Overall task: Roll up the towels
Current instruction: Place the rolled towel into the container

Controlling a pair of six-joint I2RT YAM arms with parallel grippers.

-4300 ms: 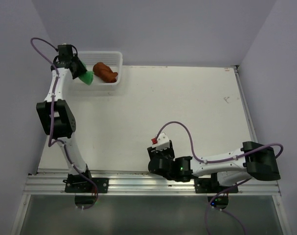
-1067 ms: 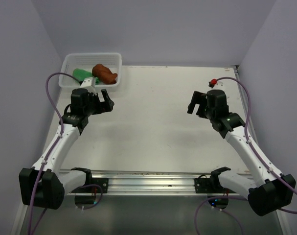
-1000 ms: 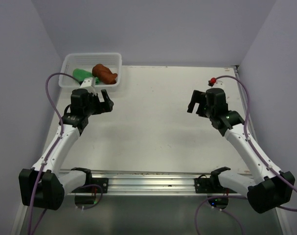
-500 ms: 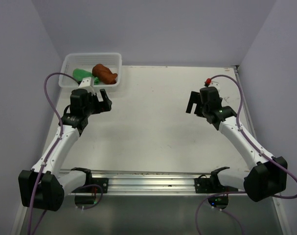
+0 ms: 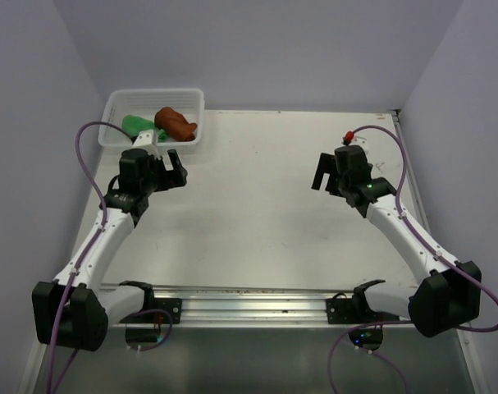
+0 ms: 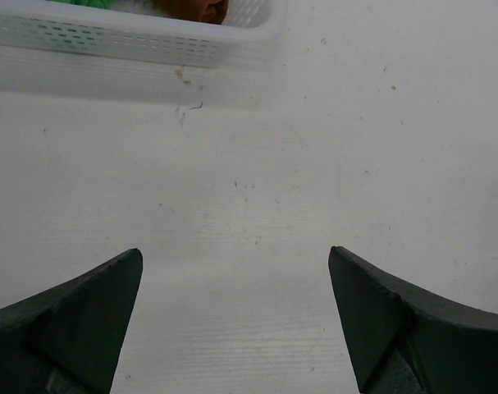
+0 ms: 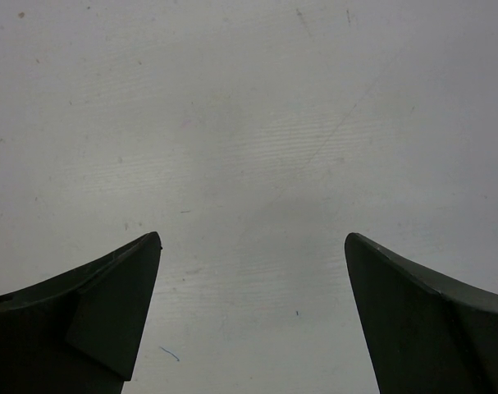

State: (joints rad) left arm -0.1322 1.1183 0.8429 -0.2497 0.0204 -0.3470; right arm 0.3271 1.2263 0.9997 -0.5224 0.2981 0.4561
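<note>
From above, both towels are seen inside the basket [image 5: 154,93] at the bench's [image 5: 265,205] far left corner, the brown towel [image 5: 176,123] on the right and the green towel [image 5: 138,125] on the left, touching or nearly so. Each is bundled compactly, and seemingly rolled, though the folds cannot be made out. The brown one's long axis runs from far-left to near-right, while the green one lies roughly along the basket's length with its near end tucked toward the brown. The left gripper [image 5: 176,168] is held just in front of the basket and the right gripper [image 5: 321,174] well apart on the right; both are spread wide and carry nothing. The step in hand is judged to be a clear withdrawal: the left arm is best drawn straight back, so that the rim is not clipped and the rolls are not disturbed. In the left wrist view the left gripper [image 6: 234,254] is seen wide apart over bare bench [image 6: 331,148], with the basket [image 6: 134,41] ahead and only slivers of brown [image 6: 206,8] and green [image 6: 89,2] showing over its wall. In the right wrist view the right gripper [image 7: 253,238] is likewise parted and empty over plain bench [image 7: 249,107], with no towel in sight.
</note>
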